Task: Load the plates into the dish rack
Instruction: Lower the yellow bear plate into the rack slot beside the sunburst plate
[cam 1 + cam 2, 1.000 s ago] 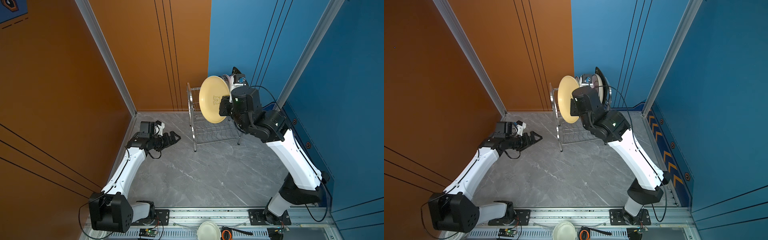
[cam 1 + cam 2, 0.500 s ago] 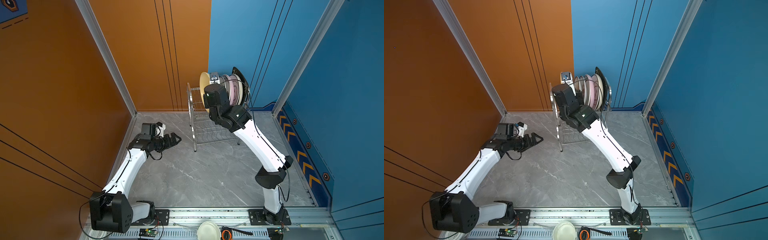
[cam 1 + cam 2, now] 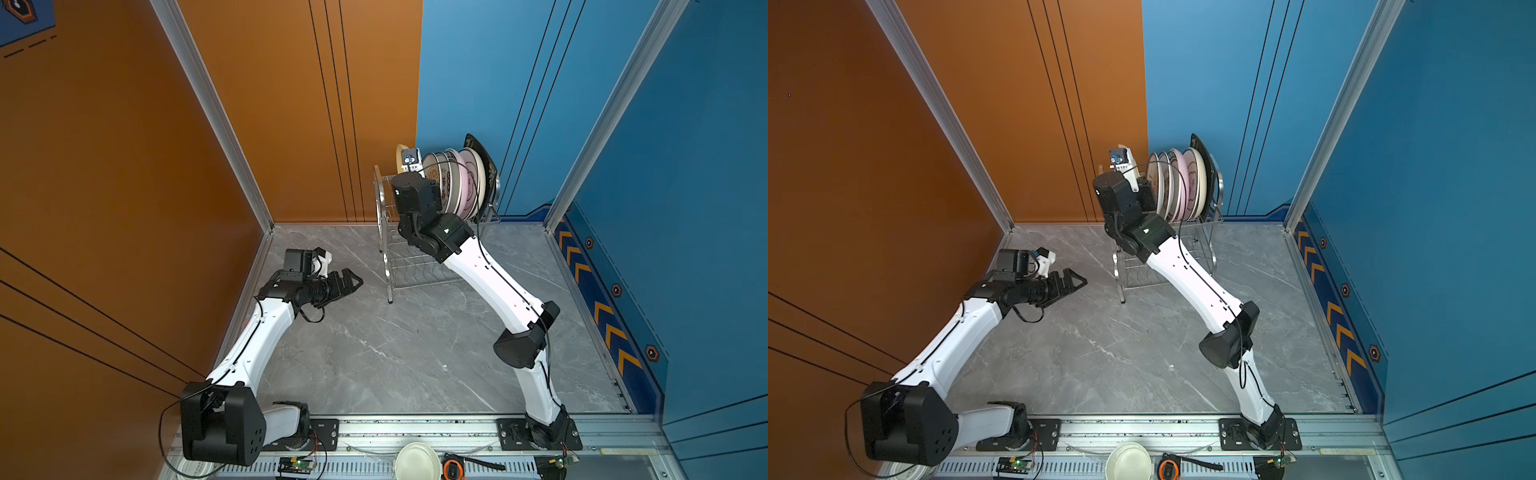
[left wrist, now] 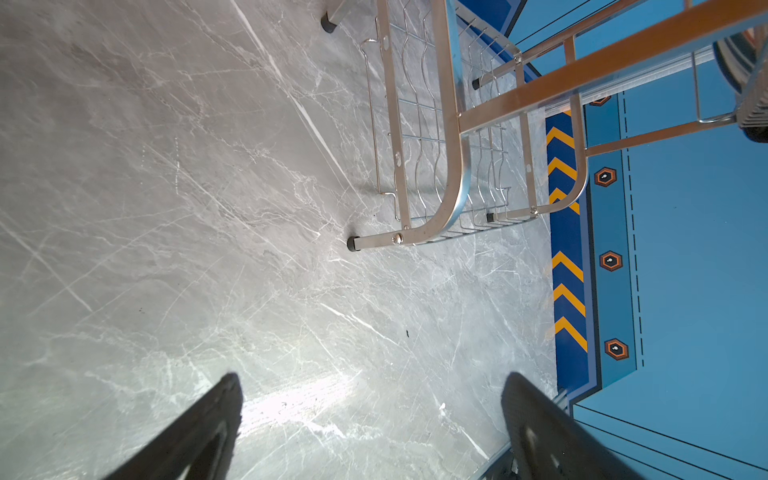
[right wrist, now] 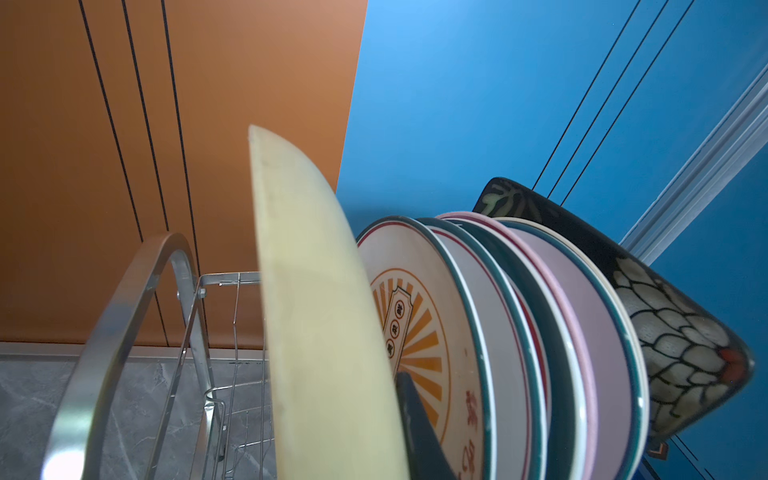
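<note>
The right gripper point(image 5: 374, 407) is seen closed to a narrow gap on the yellow plate point(image 5: 316, 311). One dark finger point(image 5: 415, 428) is pressed against the plate's face; the opposite finger is hidden behind the plate. The plate is held on edge, nearly upright, over the upper tier of the dish rack point(image 3: 379, 195), at the end of the row nearest the arched side frame. Whether its lower rim is seated between the divider wires cannot be told.

Just beside it, the orange-sunburst plate point(image 5: 419, 332) is stood in the same tier, followed by the white ringed plates point(image 5: 498, 332), the pink plate point(image 5: 598, 316) and, at the far end, the black square plate point(image 5: 673, 332), which is leaned outward. A small gap is seen between the yellow plate and the sunburst plate.

The left gripper point(image 3: 352, 281) is spread wide, with nothing between its fingers. It is held well above the grey marbled tabletop point(image 3: 395, 353), pointed toward the rack's lower tier, near the front leg but apart from it.
</note>
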You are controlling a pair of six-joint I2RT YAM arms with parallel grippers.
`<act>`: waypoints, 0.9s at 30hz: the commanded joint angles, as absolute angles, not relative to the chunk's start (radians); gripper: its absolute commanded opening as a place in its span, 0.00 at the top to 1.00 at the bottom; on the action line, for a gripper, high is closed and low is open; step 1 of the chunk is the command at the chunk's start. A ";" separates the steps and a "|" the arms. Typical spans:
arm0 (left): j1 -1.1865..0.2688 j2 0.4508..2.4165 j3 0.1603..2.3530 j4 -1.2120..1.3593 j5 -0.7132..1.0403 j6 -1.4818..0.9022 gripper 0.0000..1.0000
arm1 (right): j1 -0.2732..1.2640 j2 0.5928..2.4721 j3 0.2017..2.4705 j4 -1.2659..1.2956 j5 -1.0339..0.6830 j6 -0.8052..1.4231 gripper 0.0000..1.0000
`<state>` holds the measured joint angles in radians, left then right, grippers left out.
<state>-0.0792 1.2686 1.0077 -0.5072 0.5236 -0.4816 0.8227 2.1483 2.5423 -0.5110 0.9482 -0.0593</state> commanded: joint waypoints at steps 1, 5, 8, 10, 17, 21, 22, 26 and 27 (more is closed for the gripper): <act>-0.074 1.264 0.996 -0.495 0.531 -0.459 0.02 | 0.815 2.156 2.569 -0.428 1.008 -0.102 0.95; -0.066 1.264 0.994 -0.496 0.537 -0.456 0.02 | 0.813 2.165 2.569 -0.417 1.028 -0.113 0.95; -0.061 1.264 0.990 -0.496 0.544 -0.450 0.02 | 0.807 2.171 2.569 -0.415 1.031 -0.110 0.95; -0.056 1.266 0.988 -0.495 0.548 -0.447 0.02 | 0.802 2.176 2.568 -0.415 1.030 -0.107 0.95; -0.040 1.269 0.984 -0.495 0.560 -0.439 0.02 | 0.793 2.203 2.569 -0.462 1.015 -0.064 0.95; -0.035 1.272 0.983 -0.495 0.566 -0.435 0.02 | 0.784 2.224 2.568 -0.509 1.010 -0.021 0.95; -0.034 1.273 0.982 -0.495 0.566 -0.435 0.02 | 0.781 2.226 2.567 -0.519 1.005 -0.009 0.95; -0.028 1.267 0.983 -0.496 0.569 -0.436 0.02 | 0.776 2.231 2.567 -0.539 0.996 0.016 0.95; -0.026 1.266 0.983 -0.496 0.569 -0.437 0.02 | 0.777 2.232 2.567 -0.541 0.993 0.020 0.94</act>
